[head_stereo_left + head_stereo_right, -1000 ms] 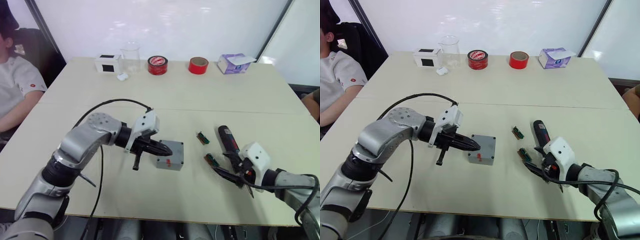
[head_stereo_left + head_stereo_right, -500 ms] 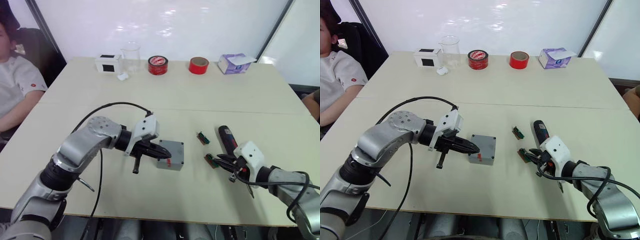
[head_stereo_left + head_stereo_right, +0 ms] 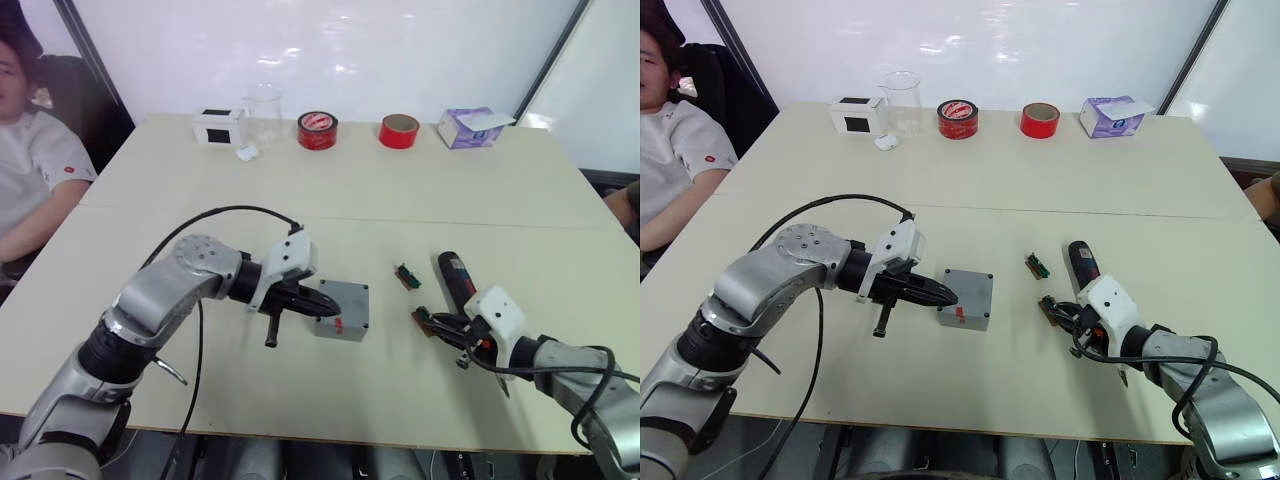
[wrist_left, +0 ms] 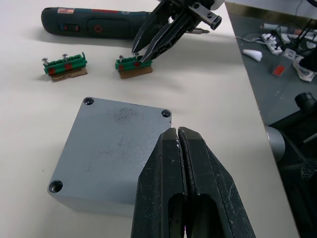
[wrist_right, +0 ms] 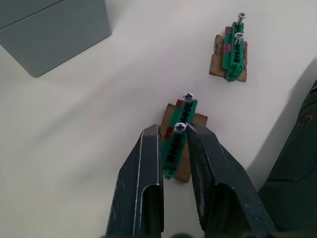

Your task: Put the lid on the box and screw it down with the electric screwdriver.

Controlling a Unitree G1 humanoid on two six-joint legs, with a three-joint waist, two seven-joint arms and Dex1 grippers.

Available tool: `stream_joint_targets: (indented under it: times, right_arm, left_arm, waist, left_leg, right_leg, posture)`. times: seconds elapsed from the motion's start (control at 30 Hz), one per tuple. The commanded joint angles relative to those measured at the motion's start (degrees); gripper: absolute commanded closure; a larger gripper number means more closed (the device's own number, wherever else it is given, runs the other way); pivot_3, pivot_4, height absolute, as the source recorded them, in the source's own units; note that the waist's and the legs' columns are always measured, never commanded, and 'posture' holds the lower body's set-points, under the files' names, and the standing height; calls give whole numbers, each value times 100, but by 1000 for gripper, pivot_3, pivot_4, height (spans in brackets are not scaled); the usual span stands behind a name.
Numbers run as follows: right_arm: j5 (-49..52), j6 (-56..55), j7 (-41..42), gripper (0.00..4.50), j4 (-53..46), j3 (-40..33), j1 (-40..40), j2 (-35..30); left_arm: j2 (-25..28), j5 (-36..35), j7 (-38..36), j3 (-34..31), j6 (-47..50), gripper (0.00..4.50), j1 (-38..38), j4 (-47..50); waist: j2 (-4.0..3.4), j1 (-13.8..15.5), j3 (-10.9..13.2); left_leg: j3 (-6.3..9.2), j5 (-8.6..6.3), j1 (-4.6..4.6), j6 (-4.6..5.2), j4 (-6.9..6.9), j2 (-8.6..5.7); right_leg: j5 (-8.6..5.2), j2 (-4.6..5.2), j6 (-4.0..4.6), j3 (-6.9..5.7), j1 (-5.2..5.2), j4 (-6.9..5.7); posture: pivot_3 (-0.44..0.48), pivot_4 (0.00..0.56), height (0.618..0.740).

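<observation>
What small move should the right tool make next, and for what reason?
Probably close the right tool on the screw standing in the near green holder and lift it out. Its fingers straddle that holder at the screw head, still apart. The lid already sits on the box with its visible corner holes empty.

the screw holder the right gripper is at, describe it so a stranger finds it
On the table's near right part, beside the black screwdriver, lie two green screw holders. It is the nearer one, between the right gripper's fingertips; the other lies farther off.
</observation>
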State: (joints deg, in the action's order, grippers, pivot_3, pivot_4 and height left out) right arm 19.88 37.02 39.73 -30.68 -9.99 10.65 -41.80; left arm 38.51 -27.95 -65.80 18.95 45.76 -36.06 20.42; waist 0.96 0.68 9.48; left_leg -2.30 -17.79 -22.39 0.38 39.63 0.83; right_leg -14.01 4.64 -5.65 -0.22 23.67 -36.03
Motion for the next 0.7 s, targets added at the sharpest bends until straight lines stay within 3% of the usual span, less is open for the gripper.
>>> stream_joint_targets:
  times: [0.03,0.37,0.7]
  right_arm:
    - [2,-77,-28,4419,-56,-89,-30,-26]
    - [0,-93,-109,4473,-32,-96,-98,22]
    - [600,130,-142,4473,-368,-601,-295,125]
  left_arm:
    - [41,-1,11,-57,-65,4500,-5,153]
    - [66,16,38,-96,-62,4500,50,88]
    - [-12,-191,315,-645,118,4500,59,-519]
  waist:
    - [0,0,0]
    - [0,0,0]
    - [-1,-1,1]
  left_leg:
    - [0,0,0,0,0,0]
    - [0,0,0,0,0,0]
    - [0,0,0,0,0,1]
  right_leg:
    - [0,0,0,0,0,0]
    - [0,0,0,0,0,0]
    - [0,-1,-1,0,0,0]
  posture:
    - [0,150,740]
    - [0,150,740]
    - [0,150,740]
